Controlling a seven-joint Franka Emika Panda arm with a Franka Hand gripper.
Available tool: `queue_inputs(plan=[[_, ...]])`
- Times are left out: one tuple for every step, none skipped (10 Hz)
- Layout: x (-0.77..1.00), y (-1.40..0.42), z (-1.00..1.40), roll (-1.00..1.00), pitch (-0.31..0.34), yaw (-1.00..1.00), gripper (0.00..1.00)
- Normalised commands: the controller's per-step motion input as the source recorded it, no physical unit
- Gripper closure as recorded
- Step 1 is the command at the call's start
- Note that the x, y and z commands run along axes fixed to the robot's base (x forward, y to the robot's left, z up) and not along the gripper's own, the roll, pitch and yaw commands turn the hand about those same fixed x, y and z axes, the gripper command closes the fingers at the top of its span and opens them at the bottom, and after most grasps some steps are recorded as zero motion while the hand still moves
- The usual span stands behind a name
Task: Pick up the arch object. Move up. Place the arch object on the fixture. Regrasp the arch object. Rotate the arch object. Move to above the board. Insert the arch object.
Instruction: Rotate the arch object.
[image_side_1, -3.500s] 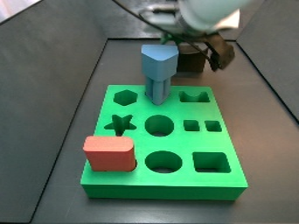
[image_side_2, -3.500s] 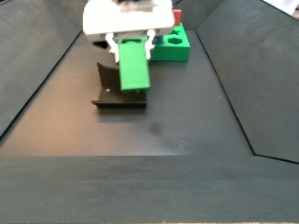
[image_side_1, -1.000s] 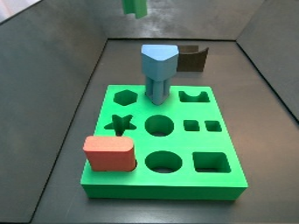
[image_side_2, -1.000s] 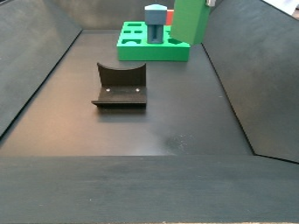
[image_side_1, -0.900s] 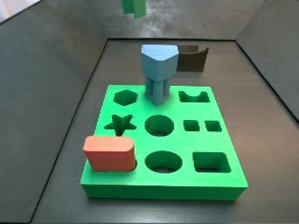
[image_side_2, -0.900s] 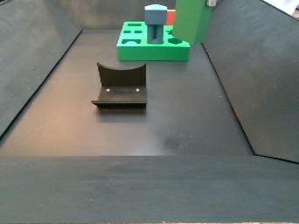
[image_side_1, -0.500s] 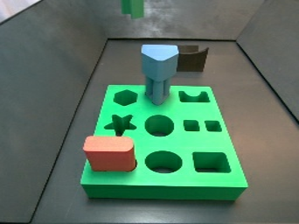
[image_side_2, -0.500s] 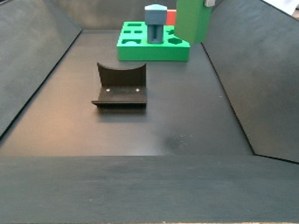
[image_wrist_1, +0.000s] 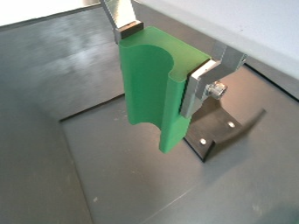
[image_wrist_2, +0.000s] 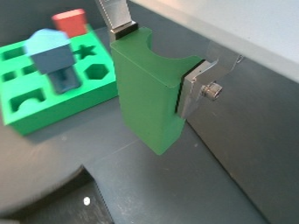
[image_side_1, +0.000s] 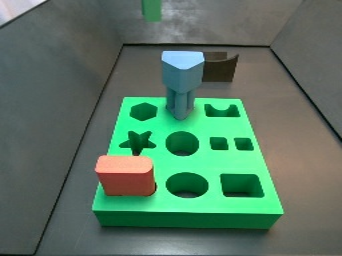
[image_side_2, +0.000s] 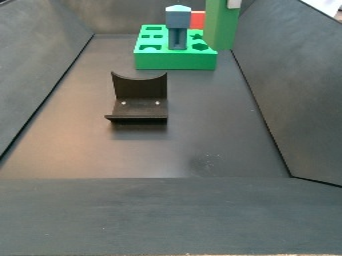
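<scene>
Gripper (image_wrist_1: 156, 59) is clamping the arch (image_wrist_1: 156, 94) between its two silver fingers (image_wrist_1: 201, 86), high above the floor; in both wrist views the block is hanging long axis down, with its curved notch showing at the upper end. In a side view only the lower end of the arch (image_side_1: 152, 9) is showing at the frame's upper edge, well above the board (image_side_1: 187, 160); all but a fingertip of the gripper itself is lying outside both side views. In the wrist views the fixture (image_wrist_1: 216, 133) is sitting empty on the floor below, and the board (image_wrist_2: 47, 87) is lying off to one side, so the arch is judged to be not yet over its hole. The step in hand is judged to be the move to above the board. To do it well, the operator should be keeping the height, carrying the arch clear of the upright peg (image_side_1: 182, 81), and lining up the arch's profile with the arch-shaped cut-out (image_side_1: 222, 110) just beside the peg before any descent; whether the block's present rotation matches that cut-out cannot be told from these views. A slight tilt in the grasp would be likely to jam the block on the hole's rim. Count, from nearest to farthest in the side view: one red block (image_side_1: 126, 175) seated at the board's near corner, one board, one blue peg standing in it, one fixture (image_side_1: 219, 68) beyond it, one arch.
</scene>
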Motion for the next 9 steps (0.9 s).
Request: queue_inputs(plan=[[0.00,0.01,0.00,-0.03,0.022,-1.00,1.00],[0.00,0.01,0.00,-0.03,0.023,-1.00,1.00],[0.00,0.01,0.00,-0.03,0.025,-1.00,1.00],[0.00,0.01,0.00,-0.04,0.026,-1.00,1.00],[0.00,0.01,0.00,-0.04,0.029,-1.00,1.00],[0.00,0.01,0.00,-0.04,0.031,-1.00,1.00],[0.00,0.01,0.00,-0.05,0.034,-1.00,1.00],[0.00,0.01,0.00,-0.05,0.037,-1.00,1.00],[0.00,0.01,0.00,-0.06,0.042,-1.00,1.00]])
